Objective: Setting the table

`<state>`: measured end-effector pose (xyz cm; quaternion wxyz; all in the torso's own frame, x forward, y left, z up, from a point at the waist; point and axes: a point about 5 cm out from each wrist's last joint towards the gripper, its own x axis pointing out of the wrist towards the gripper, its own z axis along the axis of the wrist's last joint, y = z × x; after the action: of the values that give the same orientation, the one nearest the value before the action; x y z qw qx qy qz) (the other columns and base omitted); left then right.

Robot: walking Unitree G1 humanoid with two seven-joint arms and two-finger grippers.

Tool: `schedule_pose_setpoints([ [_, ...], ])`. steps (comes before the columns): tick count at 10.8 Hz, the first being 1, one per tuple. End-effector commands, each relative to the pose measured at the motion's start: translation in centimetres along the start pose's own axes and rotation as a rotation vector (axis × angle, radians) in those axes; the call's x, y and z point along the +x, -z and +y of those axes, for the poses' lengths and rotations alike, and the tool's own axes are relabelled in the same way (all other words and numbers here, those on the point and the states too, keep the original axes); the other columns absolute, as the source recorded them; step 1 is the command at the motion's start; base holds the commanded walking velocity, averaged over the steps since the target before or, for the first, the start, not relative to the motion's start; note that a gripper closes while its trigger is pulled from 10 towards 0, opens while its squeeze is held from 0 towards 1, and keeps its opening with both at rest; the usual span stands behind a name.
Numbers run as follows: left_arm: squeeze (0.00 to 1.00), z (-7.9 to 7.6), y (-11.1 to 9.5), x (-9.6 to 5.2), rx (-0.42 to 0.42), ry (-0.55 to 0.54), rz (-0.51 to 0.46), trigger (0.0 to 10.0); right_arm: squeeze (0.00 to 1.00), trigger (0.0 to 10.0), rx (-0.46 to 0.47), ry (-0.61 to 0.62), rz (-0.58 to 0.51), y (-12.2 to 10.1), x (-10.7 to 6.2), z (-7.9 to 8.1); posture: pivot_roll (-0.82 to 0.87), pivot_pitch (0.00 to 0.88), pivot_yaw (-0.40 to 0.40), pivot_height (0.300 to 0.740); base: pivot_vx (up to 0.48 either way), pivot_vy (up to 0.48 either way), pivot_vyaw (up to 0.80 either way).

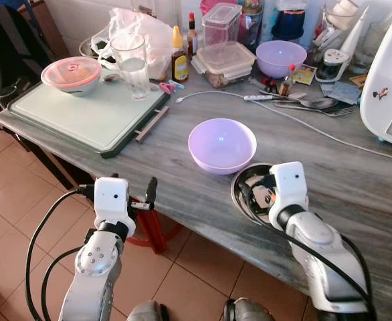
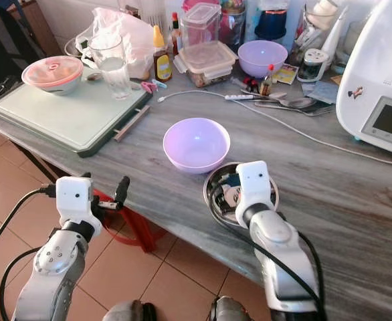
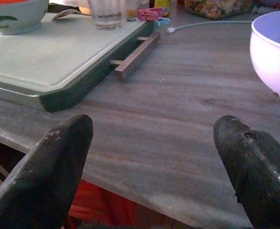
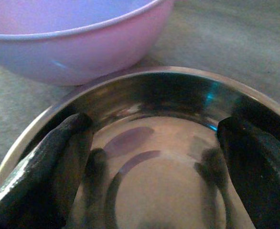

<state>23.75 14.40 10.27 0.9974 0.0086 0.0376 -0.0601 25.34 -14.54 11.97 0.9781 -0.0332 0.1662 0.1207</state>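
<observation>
A lilac plastic bowl [image 1: 221, 144] stands empty near the table's front edge. Just beside it, on its right, sits a steel bowl [image 1: 234, 192]. My right gripper [image 4: 152, 157] is open and reaches down into the steel bowl [image 4: 154, 95], one finger near each inner wall, holding nothing. The lilac bowl [image 4: 78, 43] stands just beyond the steel rim. My left gripper [image 3: 152, 157] is open and empty, hovering off the table's front edge, left of the lilac bowl [image 3: 274, 57]. Seen from the head, the left gripper [image 1: 141, 192] points at the table edge.
A green cutting board [image 1: 82, 117] at the left carries a glass [image 1: 132, 63] and a pink-lidded bowl [image 1: 71, 73]. Another purple bowl [image 1: 281, 57], containers, bottles and spoons [image 1: 310, 103] crowd the back. A white appliance [image 1: 390, 87] stands at the right; a white cable [image 1: 303, 124] crosses the table.
</observation>
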Motion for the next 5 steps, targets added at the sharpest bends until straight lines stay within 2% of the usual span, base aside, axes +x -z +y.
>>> schedule_pose_setpoints([
  [1, 0.0, 0.2, 0.0, 0.0, -0.004, -0.009, 0.005, 10.0, 0.57, 10.0, -0.006, -0.05, -0.023, -0.5, -0.2, 0.7, 0.01, 0.099, 0.063, 0.74, 0.0, 0.0, 0.0],
  [2, 0.0, 0.2, 0.0, 0.0, -0.004, -0.007, 0.006, 10.0, 0.53, 10.0, -0.002, -0.07, -0.021, -0.5, -0.2, 0.8, 0.01, 0.098, 0.063, 0.74, 0.0, 0.0, 0.0],
  [3, 0.0, 0.3, 0.0, 0.0, -0.002, -0.011, 0.008, 10.0, 0.12, 10.0, -0.01, -0.121, -0.032, -0.9, -0.4, 1.3, 0.01, 0.098, 0.063, 0.74, 0.0, 0.0, 0.0],
  [4, 0.0, 0.3, -0.1, 0.1, -0.003, -0.013, 0.008, 10.0, 0.0, 10.0, -0.005, -0.144, -0.088, -1.7, -0.6, 1.6, 0.01, 0.098, 0.062, 0.74, 0.0, 0.0, 0.0],
  [5, 0.0, 0.4, -0.1, 0.1, -0.002, -0.021, 0.003, 10.0, 0.0, 10.0, -0.017, -0.153, -0.158, -2.7, -0.8, 1.7, 0.01, 0.097, 0.062, 0.74, 0.0, 0.0, 0.0],
])
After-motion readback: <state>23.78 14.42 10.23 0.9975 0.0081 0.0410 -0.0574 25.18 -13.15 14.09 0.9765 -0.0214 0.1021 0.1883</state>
